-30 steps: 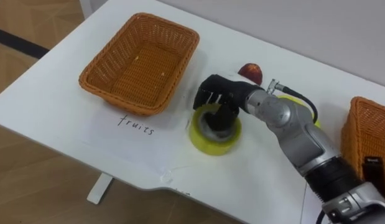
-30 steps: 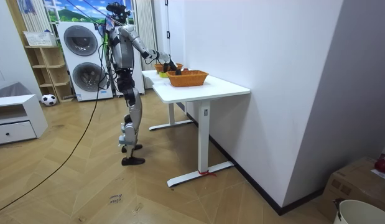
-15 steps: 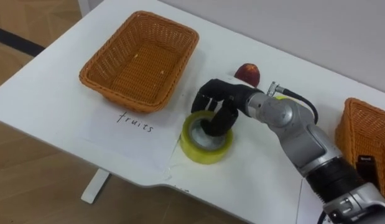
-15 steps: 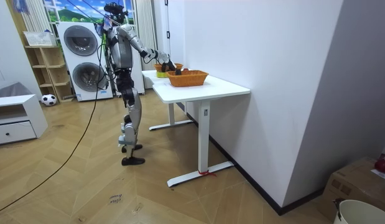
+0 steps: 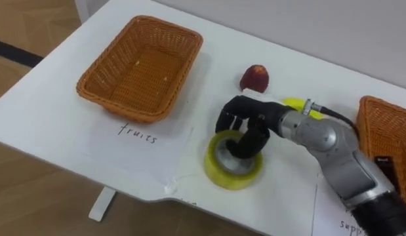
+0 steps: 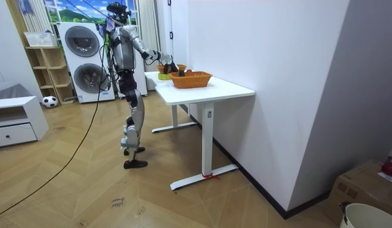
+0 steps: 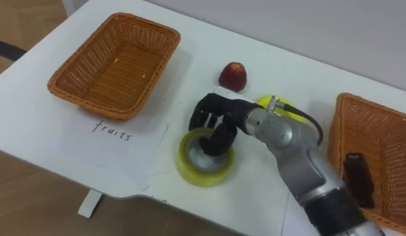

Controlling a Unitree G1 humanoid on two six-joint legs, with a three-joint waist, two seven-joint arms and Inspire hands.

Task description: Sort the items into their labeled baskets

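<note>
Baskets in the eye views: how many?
2. The left basket sits above the handwritten fruits label, empty. The right basket is at the view's right edge, partly cut off, with a dark object inside.

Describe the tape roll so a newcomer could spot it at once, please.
On the white table, look right of the empty basket, near the front edge. The tape roll lies flat there, the right hand hooked into its hole: a yellow ring, unlike the red fruit behind it.

Eye views: head-mounted stereo pair, close, looking steeply down on white table [image 5: 52, 124] | Room view: standing camera, well off, seemingly facing table's end | Shared: the table.
</note>
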